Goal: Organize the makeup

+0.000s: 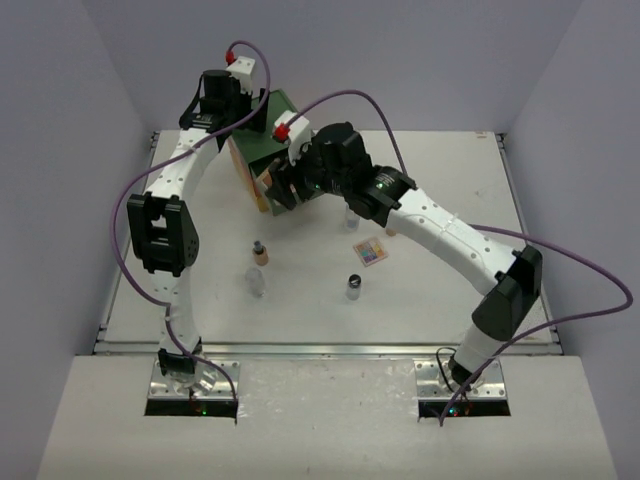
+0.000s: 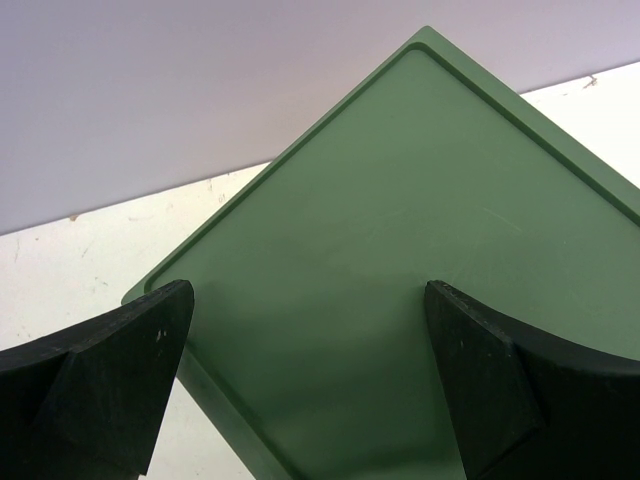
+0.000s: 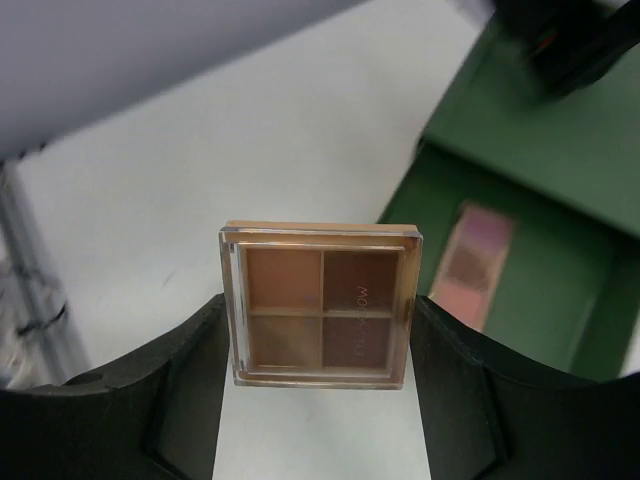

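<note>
Right gripper (image 3: 318,320) clamped on palette (image 3: 320,305), one finger on each side edge; palette is square and flat with a clear tan-edged case and four pans, two lighter brown and two darker; it faces my wrist camera upright, off the table (image 1: 450,180), near the open drawer (image 3: 540,290) of the green chest (image 2: 400,200) at far left-centre. Left gripper (image 2: 308,300) spread wide, grasping nothing, over the chest top.

Counts: palettes three; the one I hold; second palette (image 3: 472,265), pinkish, lying in the drawer; multicolour palette (image 1: 371,250) mid-table. Tan bottle (image 1: 259,252) one sure, upright, near-left of centre; a tan bit by my right arm, can't tell. Clear jars two, one just near of the bottle, one by my right arm behind the multicolour palette; black-capped jar (image 1: 354,286) one, near-centre. Chest one.
</note>
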`<state>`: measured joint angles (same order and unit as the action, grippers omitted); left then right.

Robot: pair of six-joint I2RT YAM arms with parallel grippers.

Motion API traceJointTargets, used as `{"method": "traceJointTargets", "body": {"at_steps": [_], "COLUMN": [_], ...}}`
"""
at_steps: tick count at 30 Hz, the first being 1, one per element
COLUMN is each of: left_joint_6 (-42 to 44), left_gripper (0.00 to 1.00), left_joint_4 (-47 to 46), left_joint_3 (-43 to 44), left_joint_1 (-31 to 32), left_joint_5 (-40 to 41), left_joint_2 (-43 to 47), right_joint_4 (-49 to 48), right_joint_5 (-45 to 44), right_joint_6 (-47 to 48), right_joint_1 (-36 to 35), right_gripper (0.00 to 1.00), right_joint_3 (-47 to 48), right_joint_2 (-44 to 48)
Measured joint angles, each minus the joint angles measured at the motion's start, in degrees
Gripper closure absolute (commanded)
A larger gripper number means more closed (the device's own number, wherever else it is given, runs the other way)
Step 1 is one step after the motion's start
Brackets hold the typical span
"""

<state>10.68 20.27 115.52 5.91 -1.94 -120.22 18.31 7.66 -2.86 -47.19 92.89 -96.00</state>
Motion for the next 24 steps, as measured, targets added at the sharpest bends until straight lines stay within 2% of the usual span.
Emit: {"method": "traceJointTargets", "body": {"at_steps": [4,6,11,15,16,24], "left_joint_6": [0.0,0.0,0.0,-0.1,-0.1,-0.1], "left_gripper": [0.00,0.00,0.00,0.00,0.00,0.00], "left_joint_4": [0.1,0.1,0.1,0.1,0.1,0.1], "left_joint_3": [0.0,0.0,0.0,0.0,0.0,0.0], "left_joint_1": [0.0,0.0,0.0,0.0,0.0,0.0], "left_joint_5": [0.0,0.0,0.0,-0.1,-0.1,-0.2], "left_joint_2": [0.0,0.0,0.0,0.0,0.0,0.0], "right_joint_4": [1.3,1.4,4.8,6.1,6.4,8.4], "right_joint_5": [-5.0,-7.4,-11.9,-13.0,-13.2,-11.6], "right_joint_6": [-2.1,-2.8,-4.2,-5.0,-5.1,-5.1], "right_joint_1": [4.6,6.1,8.1,8.5,8.5,8.5], "right_gripper": [0.74,0.72,0.65,0.08,0.01,0.01], "right_joint_3": [14.2,17.9,19.3,19.4,19.6,21.6], "right_joint_2": [-10.0,-15.1,-23.2,-26.3,-26.6,-24.2]}}
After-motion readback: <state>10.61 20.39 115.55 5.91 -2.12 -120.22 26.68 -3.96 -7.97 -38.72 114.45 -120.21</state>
